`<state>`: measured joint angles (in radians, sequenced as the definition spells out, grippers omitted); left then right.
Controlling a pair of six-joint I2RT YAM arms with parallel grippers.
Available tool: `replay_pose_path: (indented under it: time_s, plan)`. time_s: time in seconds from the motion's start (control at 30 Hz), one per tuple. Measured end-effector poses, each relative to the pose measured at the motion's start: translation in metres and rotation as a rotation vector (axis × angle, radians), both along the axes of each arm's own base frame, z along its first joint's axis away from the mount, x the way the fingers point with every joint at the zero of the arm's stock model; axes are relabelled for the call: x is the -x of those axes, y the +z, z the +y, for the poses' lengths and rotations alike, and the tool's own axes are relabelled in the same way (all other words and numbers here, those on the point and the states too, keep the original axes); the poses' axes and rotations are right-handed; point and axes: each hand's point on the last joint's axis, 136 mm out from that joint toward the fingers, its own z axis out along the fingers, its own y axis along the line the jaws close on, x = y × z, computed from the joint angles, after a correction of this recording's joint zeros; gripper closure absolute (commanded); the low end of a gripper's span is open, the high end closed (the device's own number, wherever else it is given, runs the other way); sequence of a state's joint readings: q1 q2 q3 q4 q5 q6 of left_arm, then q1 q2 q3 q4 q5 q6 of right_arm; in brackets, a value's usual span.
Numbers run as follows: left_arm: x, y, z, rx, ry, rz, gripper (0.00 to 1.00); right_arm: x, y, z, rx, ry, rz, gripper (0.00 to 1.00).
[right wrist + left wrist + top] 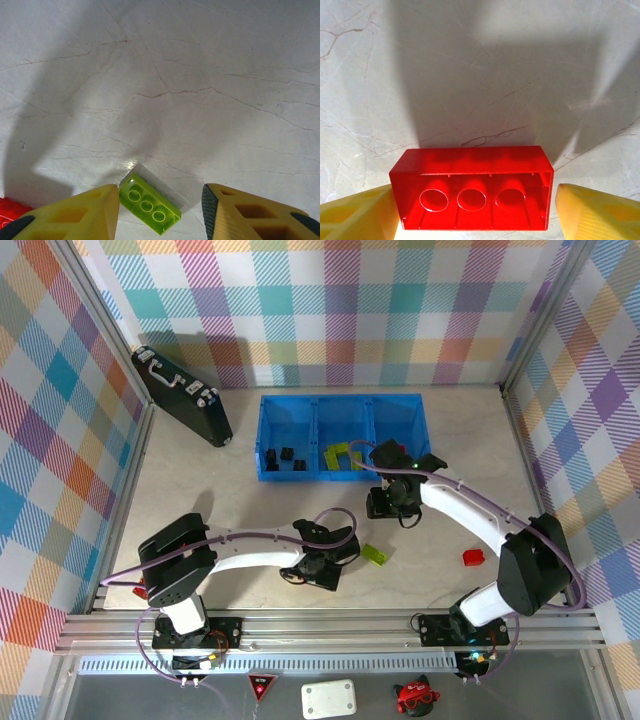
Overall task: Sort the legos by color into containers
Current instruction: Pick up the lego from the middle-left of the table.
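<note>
Red hollow brick [471,192] lies between parted left jaws; right jaws gape empty above glossy lime brick [149,203].

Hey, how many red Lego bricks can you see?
4. One red brick lies on the table near the right arm; another sits between the jaws of the left gripper, one is at the table's left edge and one is in the bin's right compartment. Others may be hidden.

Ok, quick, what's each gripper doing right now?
Left gripper: open, jaws either side of the red plastic lego brick, not clamped.
Right gripper: open, empty; lime green plastic lego brick lies on the table below.
</note>
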<state>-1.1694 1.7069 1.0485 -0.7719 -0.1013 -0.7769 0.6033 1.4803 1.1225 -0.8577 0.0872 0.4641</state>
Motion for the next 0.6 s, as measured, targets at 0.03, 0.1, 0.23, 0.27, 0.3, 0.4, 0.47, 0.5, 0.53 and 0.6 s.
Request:
replay_pose_path:
  time_s: [0.03, 0.1, 0.23, 0.27, 0.3, 0.4, 0.47, 0.5, 0.53, 0.6]
  plan:
    - [-0.0001, 0.0, 0.001, -0.004, 0.003, -0.001, 0.26, 0.0, 0.0002, -0.0004, 0.001, -0.001, -0.002, 0.51]
    - [-0.0001, 0.0001, 0.0029, -0.012, 0.01, -0.002, 0.29, 0.0001, 0.0009, -0.0009, 0.001, -0.004, -0.004, 0.51]
    - [-0.0012, 0.0005, 0.0033, -0.014, 0.017, -0.008, 0.31, -0.0002, 0.0038, -0.0016, -0.002, -0.008, -0.014, 0.51]
    - [-0.0012, 0.0005, 0.0032, -0.013, 0.017, -0.008, 0.31, -0.0002, 0.0043, -0.0017, -0.003, -0.009, -0.016, 0.51]
    - [-0.0012, 0.0005, 0.0032, -0.013, 0.017, -0.008, 0.31, -0.0003, 0.0048, -0.0019, -0.003, -0.01, -0.018, 0.51]
    - [-0.0012, 0.0005, 0.0032, -0.014, 0.017, -0.008, 0.34, 0.0003, 0.0056, -0.0024, -0.002, -0.01, -0.018, 0.51]
    - [-0.0015, 0.0009, 0.0025, -0.011, 0.017, -0.009, 0.35, 0.0007, 0.0061, -0.0028, -0.002, -0.01, -0.018, 0.51]
    - [-0.0016, 0.001, 0.0024, -0.011, 0.017, -0.01, 0.35, 0.001, 0.0061, -0.0029, -0.002, -0.01, -0.017, 0.51]
    - [-0.002, 0.0013, 0.0022, -0.011, 0.017, -0.011, 0.35, 0.0015, 0.0059, -0.0032, 0.0, -0.01, -0.015, 0.51]
    - [-0.0038, 0.0025, 0.0016, -0.011, 0.018, -0.02, 0.36, 0.0021, 0.006, -0.0037, 0.001, -0.01, -0.013, 0.51]
